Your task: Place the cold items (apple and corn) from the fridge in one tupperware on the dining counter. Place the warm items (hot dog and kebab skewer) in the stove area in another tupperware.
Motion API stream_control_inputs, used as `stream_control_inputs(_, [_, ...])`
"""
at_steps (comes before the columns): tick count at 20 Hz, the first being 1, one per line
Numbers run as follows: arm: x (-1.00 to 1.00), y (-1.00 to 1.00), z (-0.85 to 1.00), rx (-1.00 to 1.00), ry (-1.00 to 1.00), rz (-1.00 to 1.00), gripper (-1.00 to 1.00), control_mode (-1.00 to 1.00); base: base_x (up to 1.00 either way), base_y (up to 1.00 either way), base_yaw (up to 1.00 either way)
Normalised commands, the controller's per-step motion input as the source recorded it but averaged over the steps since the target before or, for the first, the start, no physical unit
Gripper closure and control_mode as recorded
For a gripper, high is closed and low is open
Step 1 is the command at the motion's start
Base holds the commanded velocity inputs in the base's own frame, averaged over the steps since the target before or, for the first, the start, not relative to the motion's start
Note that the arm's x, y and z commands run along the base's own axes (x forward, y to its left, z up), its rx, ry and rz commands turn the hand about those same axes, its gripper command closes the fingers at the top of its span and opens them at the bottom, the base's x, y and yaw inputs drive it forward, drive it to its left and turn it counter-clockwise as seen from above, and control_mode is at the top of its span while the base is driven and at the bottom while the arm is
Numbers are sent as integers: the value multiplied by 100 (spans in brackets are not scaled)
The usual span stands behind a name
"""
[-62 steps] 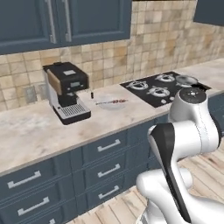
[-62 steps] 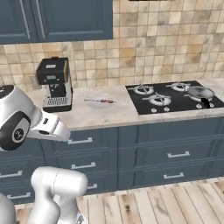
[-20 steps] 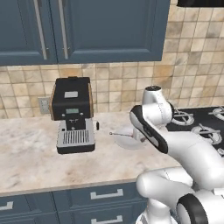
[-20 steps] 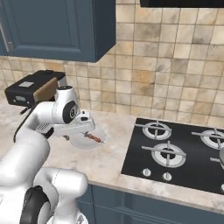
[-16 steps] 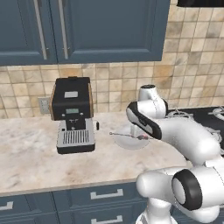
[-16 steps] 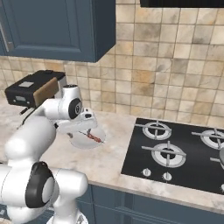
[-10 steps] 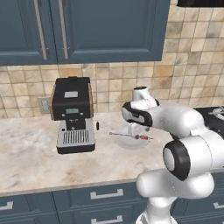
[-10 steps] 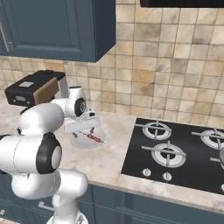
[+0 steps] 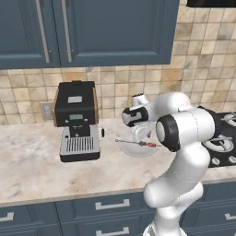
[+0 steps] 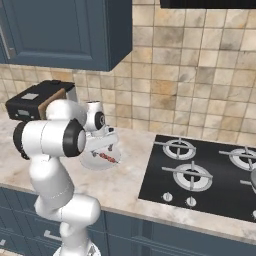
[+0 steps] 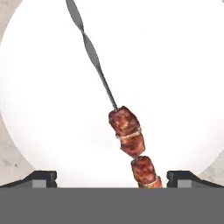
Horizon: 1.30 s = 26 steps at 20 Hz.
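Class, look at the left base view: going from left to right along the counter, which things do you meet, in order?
Wall outlet → coffee machine → kebab skewer lying on the white plate, with the open gripper just above it → stove.

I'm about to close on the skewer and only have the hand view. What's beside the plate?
Observer: A coffee machine stands on the counter left of the plate, apart from it.
Operator: Anything on the other side?
Observer: The cooktop, with bare counter between it and the plate.
Operator: How does the gripper sit over the plate?
Observer: The gripper hangs just above the plate's back half, jaws open, the skewer lying free under it.
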Motion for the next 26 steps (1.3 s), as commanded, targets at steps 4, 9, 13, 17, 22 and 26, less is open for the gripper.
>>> stream_control_inputs(4, [40, -3, -41, 0, 0, 15, -100, -100, 0, 0, 0])
stream_control_inputs(9, [28, -1, -39, 0, 0, 13, -100, -100, 0, 0, 0])
stream_control_inputs(13, [3, -8, -28, 0, -6, 9, -100, -100, 0, 0, 0])
stream_control_inputs(17, [-2, -7, -13, 0, -22, 4, -100, -100, 0, 0, 0])
stream_control_inputs(22, [-7, -3, -17, 0, -17, 1, -100, -100, 0, 0, 0])
stream_control_inputs(26, [0, 0, -39, -11, -2, 0, -100, -100, 0, 0, 0])
